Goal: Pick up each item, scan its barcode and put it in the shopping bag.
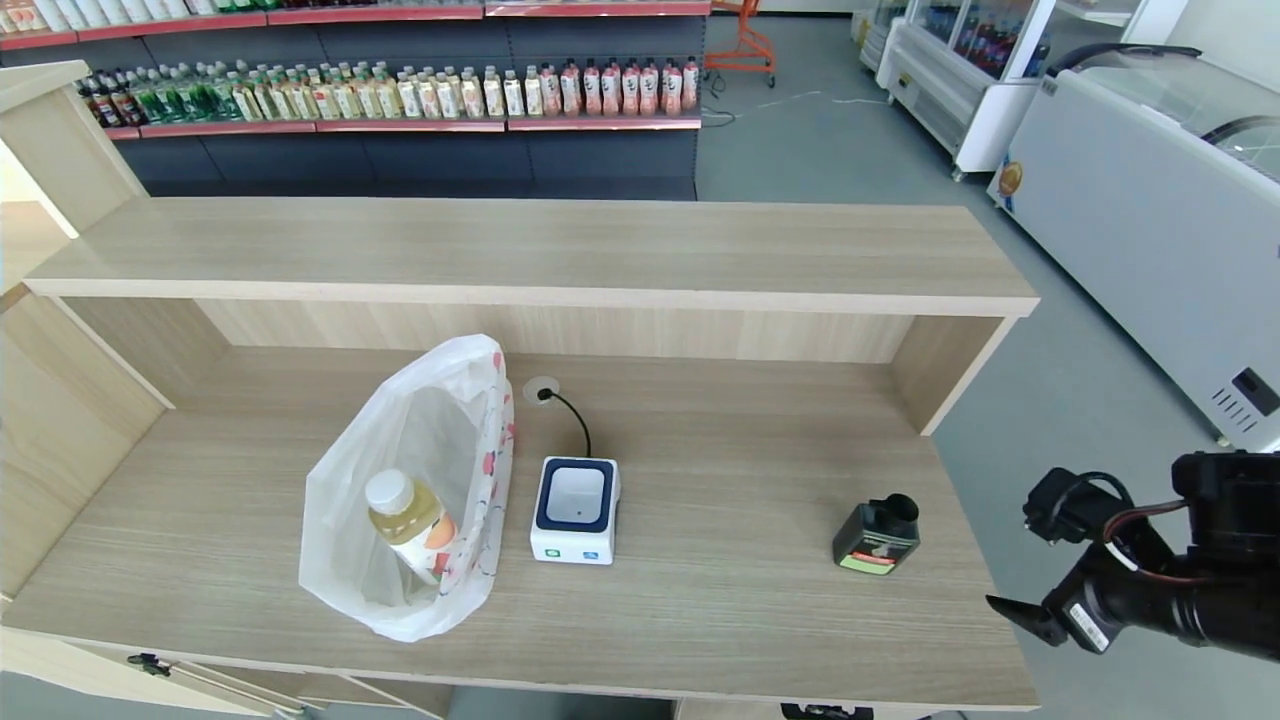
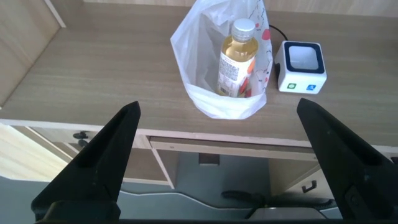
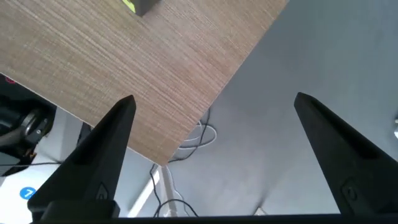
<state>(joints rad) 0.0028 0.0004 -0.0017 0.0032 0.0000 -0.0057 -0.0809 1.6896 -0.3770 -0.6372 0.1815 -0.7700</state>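
Note:
A white shopping bag (image 1: 345, 500) with a red flower print stands open on the left of the wooden counter (image 1: 720, 580). Inside it leans a bottle of yellow drink (image 1: 408, 518) with a white cap. Just right of the bag sits a white scanner (image 1: 575, 510) with a dark-framed window. A small dark bottle (image 1: 877, 537) with a green and red label stands near the counter's right end. My right arm (image 1: 1150, 590) hangs beyond that end; its gripper (image 3: 214, 98) is open and empty, the dark bottle (image 3: 140, 5) farther off. My left gripper (image 2: 217, 104) is open before the counter's front edge, facing the bag (image 2: 205, 93).
A raised wooden ledge (image 1: 540, 250) runs along the back of the counter, with side walls at both ends. The scanner's black cable (image 1: 578, 425) goes into a hole behind it. A chest freezer (image 1: 1130, 220) stands to the right, and shelves of bottles (image 1: 400, 95) stand behind.

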